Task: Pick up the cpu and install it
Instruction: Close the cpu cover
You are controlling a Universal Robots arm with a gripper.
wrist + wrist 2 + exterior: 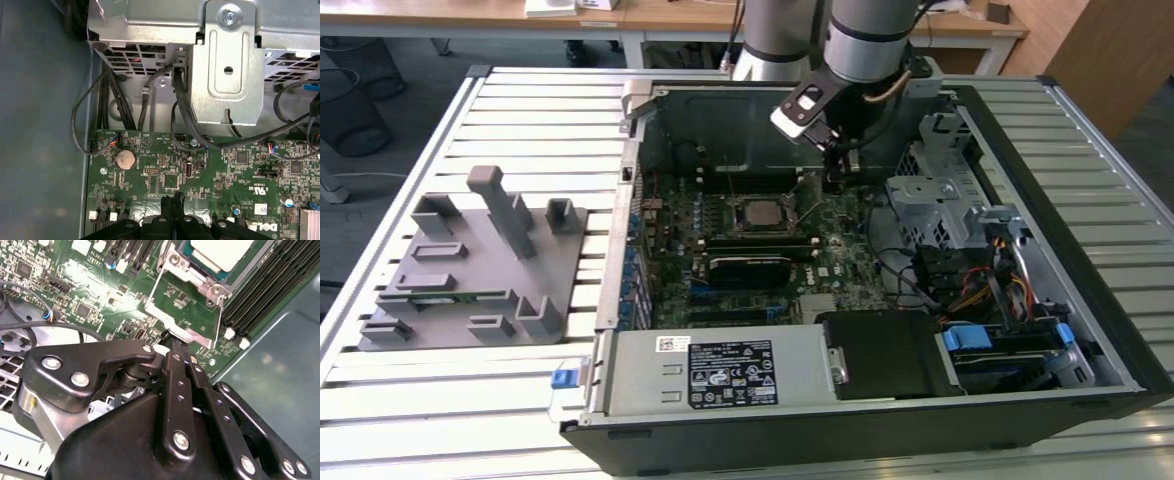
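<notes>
Filling much of the slatted metal desk point(520, 110), an open computer case point(881, 440) lies on its side with its insides facing up. The robot arm point(867, 30) reaches down into the case from the far side. On the desk towards the exterior view's left, apart from the case, stands a grey holder block point(467, 270) with upright posts, and a thin green memory stick point(443, 297) lies in one of its slots. Inside the case, a silver power supply point(720, 372) sits along the near wall, and the green motherboard point(720, 250) covers the floor beyond it. A metal drive cage point(225, 60) with dark cables running under it stands just beside the board. The tool point(838, 172) hangs low over the motherboard, beside the socket on the exterior view's right. In both wrist views its fingers point(174, 210) are pressed narrow together with nothing seen between them. In the second wrist view the tool's tip point(172, 342) is right at the edge of the socket's metal frame point(200, 282); whether it touches is unclear. The cpu point(761, 212) lies flat in the socket, its pale metal top point(220, 250) facing up, apart from the tool. A round coin battery point(125, 159) sits on the board near the case wall.
</notes>
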